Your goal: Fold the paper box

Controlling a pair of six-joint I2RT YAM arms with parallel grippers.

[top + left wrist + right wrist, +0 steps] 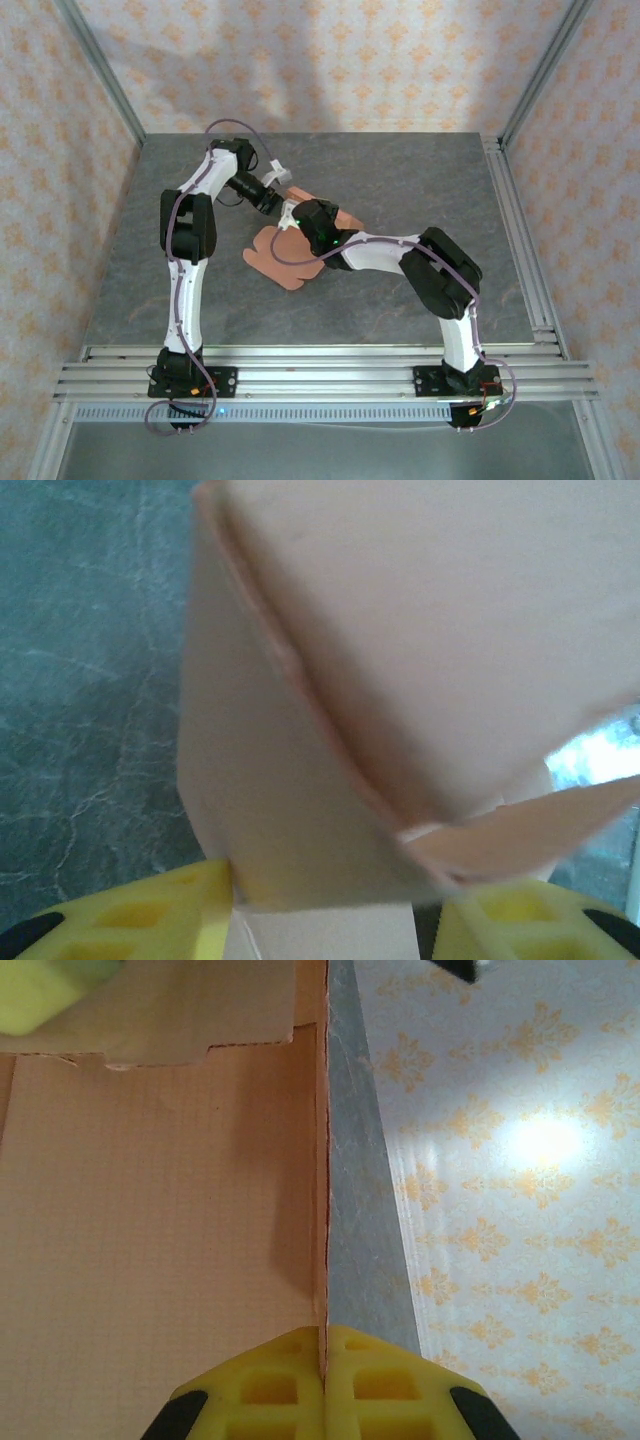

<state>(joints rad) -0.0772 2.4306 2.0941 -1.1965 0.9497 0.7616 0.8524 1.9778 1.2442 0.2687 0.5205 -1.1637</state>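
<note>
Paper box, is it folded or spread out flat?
Partly folded: the paper box has panels creased upright in the left wrist view; rounded flaps lie flat on the table.

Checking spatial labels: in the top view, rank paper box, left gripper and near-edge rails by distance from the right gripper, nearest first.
1. paper box, pinched by the right gripper.
2. left gripper, just up-left.
3. near-edge rails, along the bottom.

place: robot lab cell | evidence: aluminium rails, wallpapered panel walls, grey marbled tabletop
</note>
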